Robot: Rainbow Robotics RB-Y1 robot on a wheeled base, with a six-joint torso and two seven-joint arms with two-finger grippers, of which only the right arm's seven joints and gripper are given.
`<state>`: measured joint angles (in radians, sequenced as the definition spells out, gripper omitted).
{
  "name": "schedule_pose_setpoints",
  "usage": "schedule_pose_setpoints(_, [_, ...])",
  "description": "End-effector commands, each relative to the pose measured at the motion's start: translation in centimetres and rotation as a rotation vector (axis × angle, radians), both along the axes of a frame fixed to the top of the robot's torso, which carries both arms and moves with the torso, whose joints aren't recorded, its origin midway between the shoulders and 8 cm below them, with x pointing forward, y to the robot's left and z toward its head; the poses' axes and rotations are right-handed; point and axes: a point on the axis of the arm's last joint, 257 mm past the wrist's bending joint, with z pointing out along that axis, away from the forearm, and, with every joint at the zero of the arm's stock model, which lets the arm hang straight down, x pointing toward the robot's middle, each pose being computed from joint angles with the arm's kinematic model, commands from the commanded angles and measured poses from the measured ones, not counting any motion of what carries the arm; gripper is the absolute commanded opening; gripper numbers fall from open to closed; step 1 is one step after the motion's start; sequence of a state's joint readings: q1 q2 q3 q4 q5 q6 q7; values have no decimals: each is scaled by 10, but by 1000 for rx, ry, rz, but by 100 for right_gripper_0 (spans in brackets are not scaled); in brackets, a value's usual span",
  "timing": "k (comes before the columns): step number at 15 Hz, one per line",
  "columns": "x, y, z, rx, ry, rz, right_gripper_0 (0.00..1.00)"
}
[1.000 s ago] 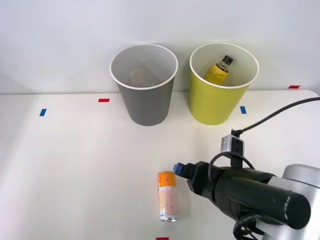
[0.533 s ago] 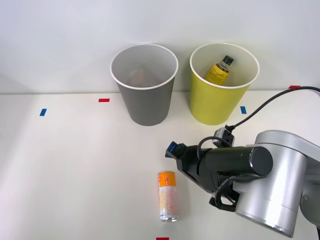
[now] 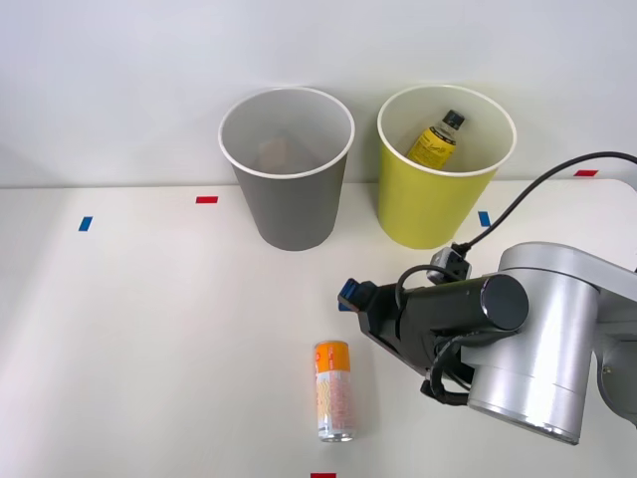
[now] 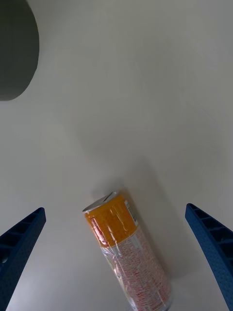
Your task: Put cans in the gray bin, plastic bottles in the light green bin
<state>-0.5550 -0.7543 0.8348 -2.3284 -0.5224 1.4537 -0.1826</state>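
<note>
Right now we see one can [image 3: 333, 390] lying on its side on the white bench [image 3: 149, 339], its orange band pointing toward the bins and its silver base toward the near edge. It sits well in front of the gray bin [image 3: 288, 169], a little to that bin's right. In the wrist view the can [image 4: 127, 251] lies between the two blue ribbed fingers [image 4: 19, 248], its base closer to the one at the right corner, and neither finger touches it — the end effector [image 4: 116, 252] is spread wide and holds nothing.

From the front view our right arm [image 3: 518, 349] reaches in from the right, with the end effector [image 3: 350, 293] hanging above the bench just behind the can and slightly to its right, between the can and the bins.

The gray bin stands upright at the back of the bench; something pale brown rests inside it, though we cannot tell what it is. Just beside it on the right stands the light green bin [image 3: 438, 169], apart from the gray one, with a plastic bottle [image 3: 436, 139] leaning inside — black cap up, yellow label showing
</note>
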Motion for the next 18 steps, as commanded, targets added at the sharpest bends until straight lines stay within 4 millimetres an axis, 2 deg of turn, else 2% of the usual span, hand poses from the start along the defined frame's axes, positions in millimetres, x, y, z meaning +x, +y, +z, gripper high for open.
schedule_pose_setpoints(1, [-4, 4, -4, -32, -7, 55, 100])
schedule_pose_setpoints(6, [-20, 21, -14, -75, -7, 154, 100])
schedule_pose_setpoints(10, [-5, 32, -34, -196, -47, 255, 100])
schedule_pose_setpoints(12, [-3, 33, -38, -227, -52, 289, 100])
schedule_pose_setpoints(18, [-18, 33, -43, -298, -4, 305, 100])
